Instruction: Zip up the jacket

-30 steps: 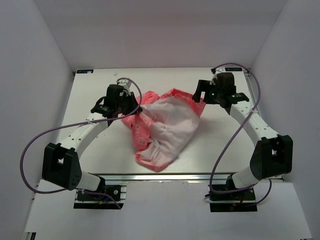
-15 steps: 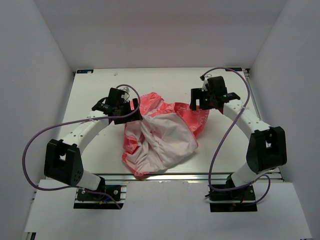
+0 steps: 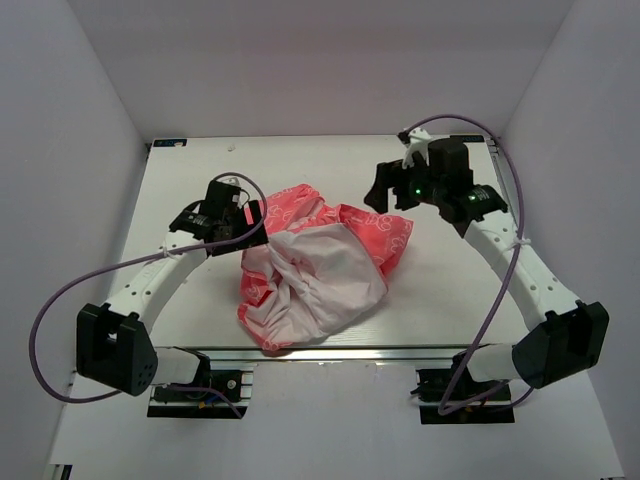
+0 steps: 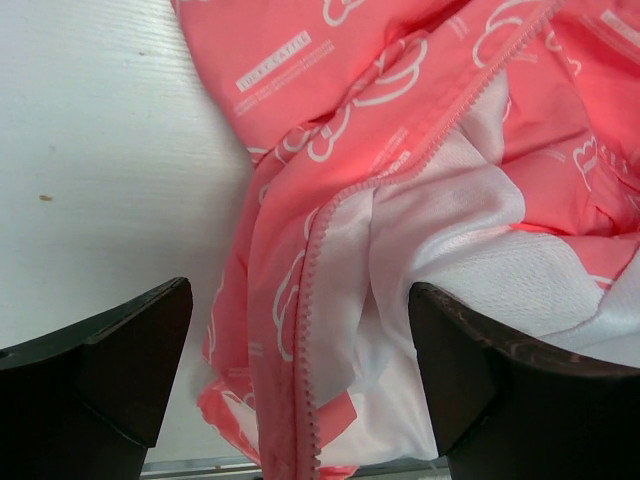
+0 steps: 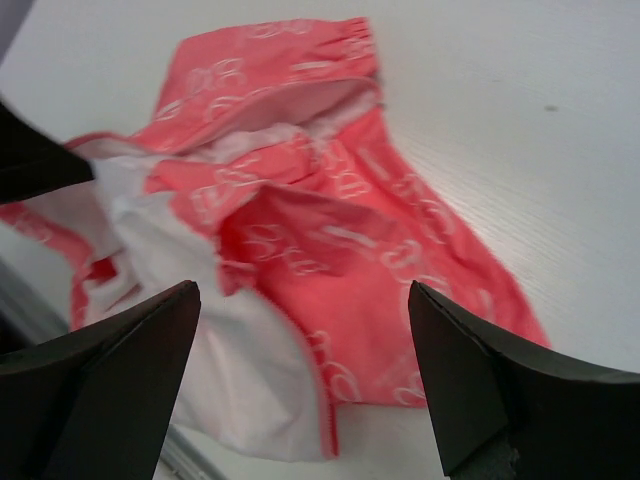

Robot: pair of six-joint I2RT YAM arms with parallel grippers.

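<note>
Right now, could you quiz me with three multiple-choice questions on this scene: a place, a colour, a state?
1. Where does the jacket lie? A) in the middle of the table B) hanging from one arm C) on the floor
2. Its lining is: A) blue B) white C) black
3. The left tool and right tool are: A) both open B) both shut on fabric C) one shut
Answers: 1 A, it rests crumpled mid-table; 2 B, white mesh shows inside; 3 A, wrist views show them spread wide, gripping nothing.
</note>
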